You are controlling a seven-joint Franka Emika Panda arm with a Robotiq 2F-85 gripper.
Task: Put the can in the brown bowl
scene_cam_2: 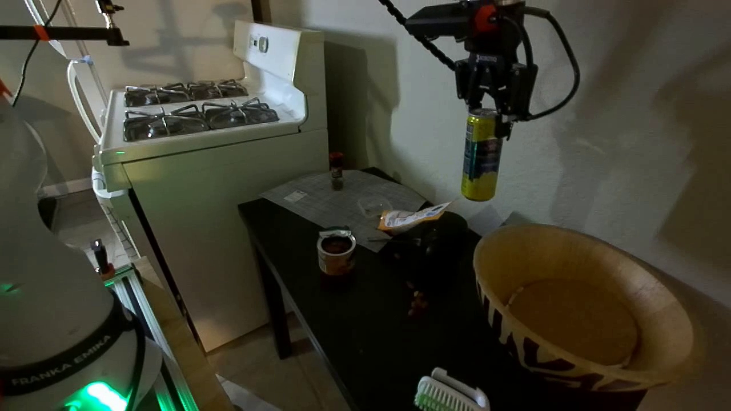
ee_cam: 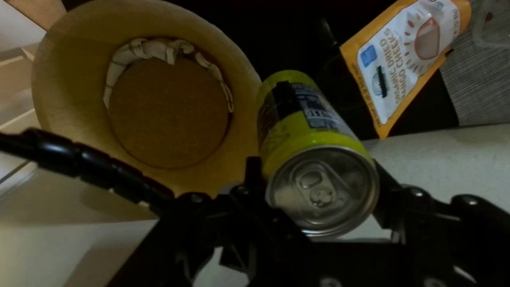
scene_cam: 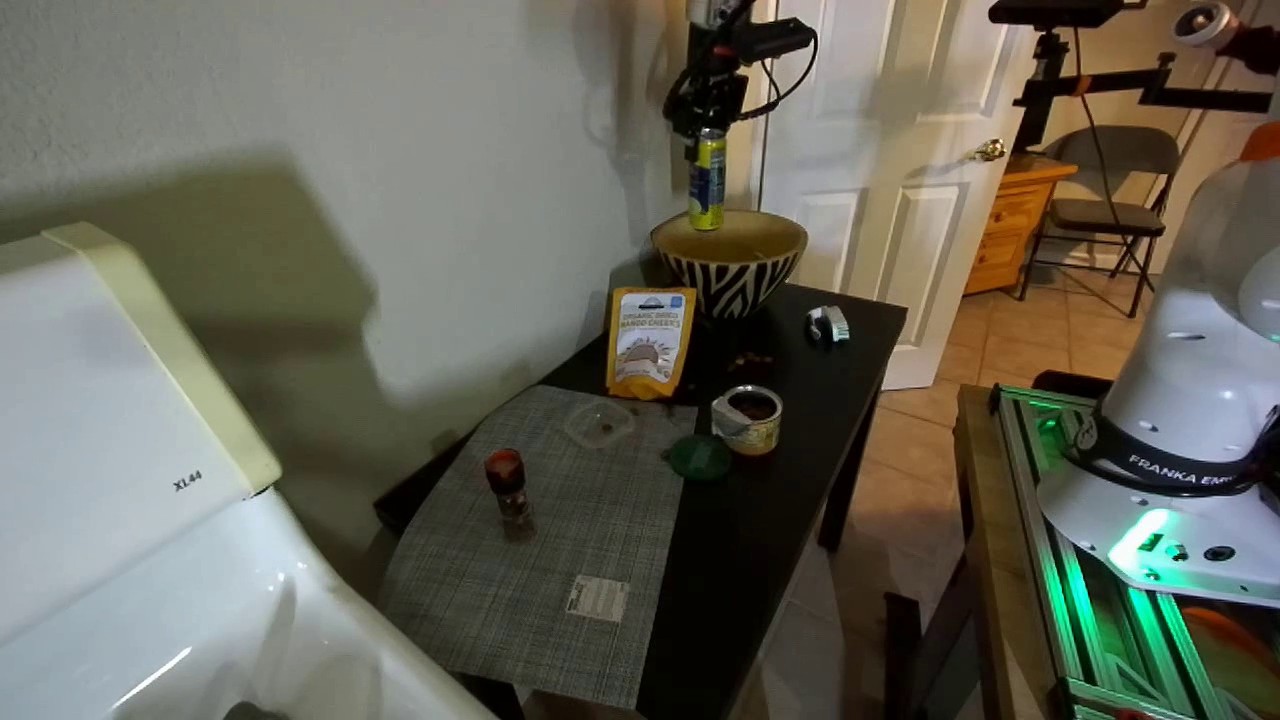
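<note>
Gripping the slim yellow-green metal can (scene_cam_2: pixel 481 157) in the jaws by its upper end, carry it sideways, nearly upright, over the middle of the wide, round, tan-brown wooden-looking bowl (scene_cam_2: pixel 559 260), below and to one side of the jaws, then lower it well inside before releasing.
</note>
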